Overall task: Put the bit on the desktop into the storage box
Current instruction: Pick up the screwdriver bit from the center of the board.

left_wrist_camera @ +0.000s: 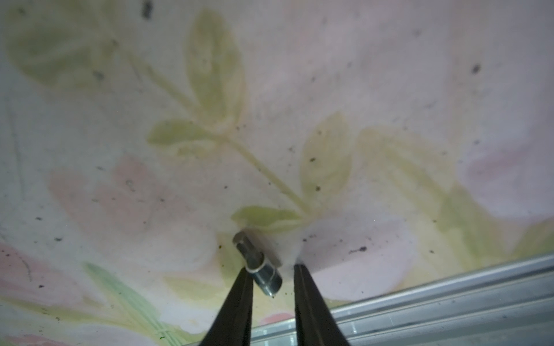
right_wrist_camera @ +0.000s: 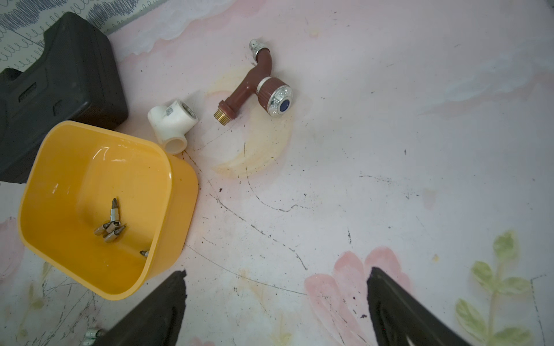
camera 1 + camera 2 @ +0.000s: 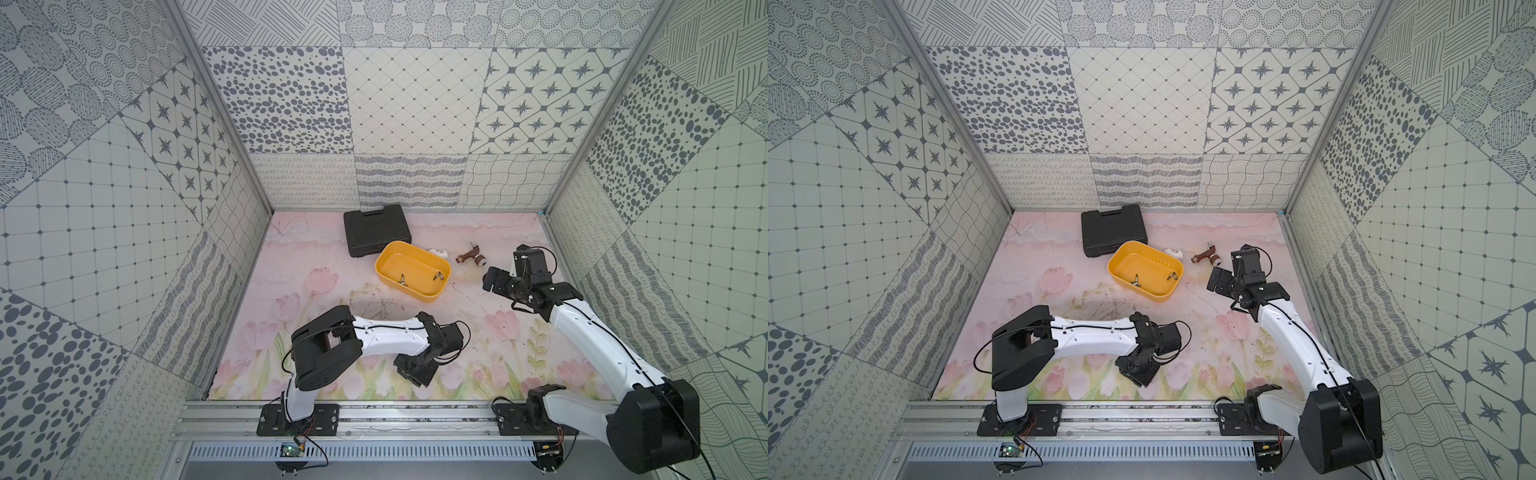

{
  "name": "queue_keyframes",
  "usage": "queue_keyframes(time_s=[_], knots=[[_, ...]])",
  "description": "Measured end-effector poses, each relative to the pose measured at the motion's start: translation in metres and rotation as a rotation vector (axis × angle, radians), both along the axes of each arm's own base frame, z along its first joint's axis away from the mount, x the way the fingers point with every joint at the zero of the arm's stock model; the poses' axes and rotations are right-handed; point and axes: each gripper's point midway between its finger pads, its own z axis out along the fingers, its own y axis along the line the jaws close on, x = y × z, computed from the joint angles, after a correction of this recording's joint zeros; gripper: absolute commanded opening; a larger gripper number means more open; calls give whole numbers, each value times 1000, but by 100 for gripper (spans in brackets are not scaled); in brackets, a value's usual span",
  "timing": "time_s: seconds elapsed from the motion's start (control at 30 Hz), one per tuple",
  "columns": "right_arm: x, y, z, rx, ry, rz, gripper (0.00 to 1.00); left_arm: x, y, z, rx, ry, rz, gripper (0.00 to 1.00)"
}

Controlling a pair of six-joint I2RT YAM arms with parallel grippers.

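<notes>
On the desktop (image 2: 389,149) the storage box (image 2: 184,194) holds several bits (image 2: 111,227) (left claw (image 1: 270,266) loosely straddles another bit (image 1: 257,260), right claw (image 2: 277,269) gapes)

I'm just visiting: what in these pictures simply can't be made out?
- Left wrist view: blurred close-up; whether the left gripper truly clamps the bit is unclear.
- Top views: that bit is hidden under the left gripper.
- Right wrist view: the bits in the yellow box overlap, one half behind its wall; no sure count.
- Same view: a metal piece is cut off at the picture's edge.
- The black case is closed; contents hidden.
</notes>
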Motion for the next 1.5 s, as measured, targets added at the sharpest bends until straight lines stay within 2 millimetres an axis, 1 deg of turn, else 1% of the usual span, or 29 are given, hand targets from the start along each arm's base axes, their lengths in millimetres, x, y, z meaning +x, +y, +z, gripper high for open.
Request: queue_keyframes(time_s=[0.23, 0.6, 0.8, 1.07, 1.5], knots=[[0, 1, -2, 7, 1, 1, 96, 1, -1, 0, -2, 0, 1, 24], [0, 2, -2, 12, -1, 4, 97, 3, 0, 0, -9, 14, 21, 24], [1, 4, -1, 22, -6, 11, 97, 4, 1, 1, -9, 8, 21, 27], [1, 5, -1, 27, -6, 16, 97, 17, 4, 2, -1, -49, 29, 28], [1, 5, 0, 28, -8, 16, 97, 16, 6, 1, -9, -51, 36, 26]])
